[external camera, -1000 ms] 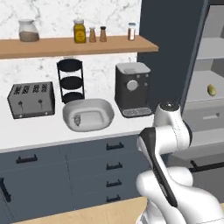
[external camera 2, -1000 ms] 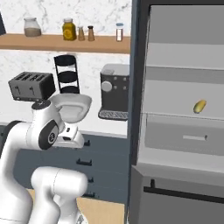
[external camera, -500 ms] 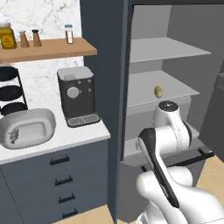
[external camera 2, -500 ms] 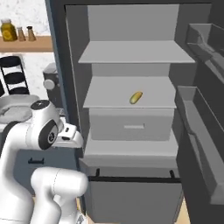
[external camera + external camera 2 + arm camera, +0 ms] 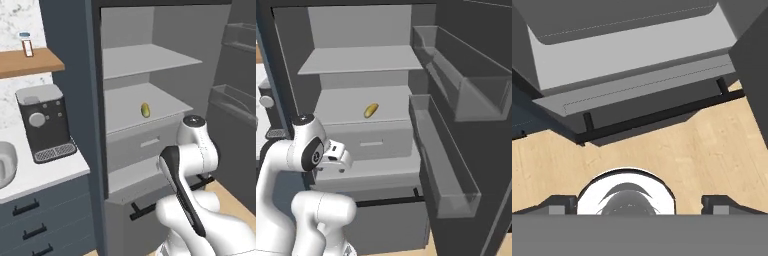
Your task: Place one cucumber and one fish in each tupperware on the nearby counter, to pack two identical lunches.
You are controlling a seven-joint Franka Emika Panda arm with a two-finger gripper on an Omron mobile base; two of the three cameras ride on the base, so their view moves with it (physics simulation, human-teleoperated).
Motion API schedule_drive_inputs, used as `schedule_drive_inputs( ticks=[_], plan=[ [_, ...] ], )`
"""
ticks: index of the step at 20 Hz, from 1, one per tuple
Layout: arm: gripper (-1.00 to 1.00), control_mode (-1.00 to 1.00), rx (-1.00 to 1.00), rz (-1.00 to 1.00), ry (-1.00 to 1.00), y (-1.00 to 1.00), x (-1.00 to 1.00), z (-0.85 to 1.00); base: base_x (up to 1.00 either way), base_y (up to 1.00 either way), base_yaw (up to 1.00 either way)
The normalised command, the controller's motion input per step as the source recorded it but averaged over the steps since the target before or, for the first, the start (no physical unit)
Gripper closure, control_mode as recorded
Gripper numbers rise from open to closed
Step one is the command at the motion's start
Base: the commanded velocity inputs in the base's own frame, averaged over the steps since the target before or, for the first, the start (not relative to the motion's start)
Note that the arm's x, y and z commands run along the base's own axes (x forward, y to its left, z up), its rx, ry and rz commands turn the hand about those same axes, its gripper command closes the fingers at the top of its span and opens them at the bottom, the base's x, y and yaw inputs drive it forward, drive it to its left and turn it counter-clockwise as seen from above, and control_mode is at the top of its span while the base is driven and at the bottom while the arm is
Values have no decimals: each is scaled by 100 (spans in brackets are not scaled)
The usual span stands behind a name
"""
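Note:
A yellow-green cucumber [image 5: 145, 109] [image 5: 371, 110] lies alone on the middle shelf of the open fridge. At the left edge, a sliver of a light-grey tupperware [image 5: 4, 163] rests on the white counter [image 5: 55, 172]. The fish is out of view. My gripper [image 5: 335, 161] hangs folded close to the arm, low in front of the fridge and well below the cucumber. In the hand view it points down at the wooden floor. Its two fingertips [image 5: 561, 204] stand far apart at the bottom corners, so my gripper [image 5: 640, 205] is open with nothing between them.
A black coffee machine [image 5: 42, 122] stands on the counter under a wooden wall shelf [image 5: 30, 62]. The fridge door [image 5: 466, 150] swings open to the right with clear bins. A grey drawer [image 5: 373, 142] sits under the cucumber's shelf, with a black bar handle [image 5: 662, 117] lower down.
The whole picture has slid left: the base has moved right, from facing the counter to facing the open fridge. The arm keeps its folded pose and the gripper stays open.

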Motion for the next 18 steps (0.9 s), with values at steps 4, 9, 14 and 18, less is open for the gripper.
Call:
schedule_drive_inputs(
  ticks=[4, 9, 14, 18],
  plan=[
    [-100, 100, 0, 0, 0, 0, 0, 0, 64, -19, 0],
    [-100, 100, 0, 0, 0, 0, 0, 0, 62, -22, 3],
    [-100, 100, 0, 0, 0, 0, 0, 0, 60, -17, 1],
    [-100, 100, 0, 0, 0, 0, 0, 0, 55, -9, 0]
  ],
)
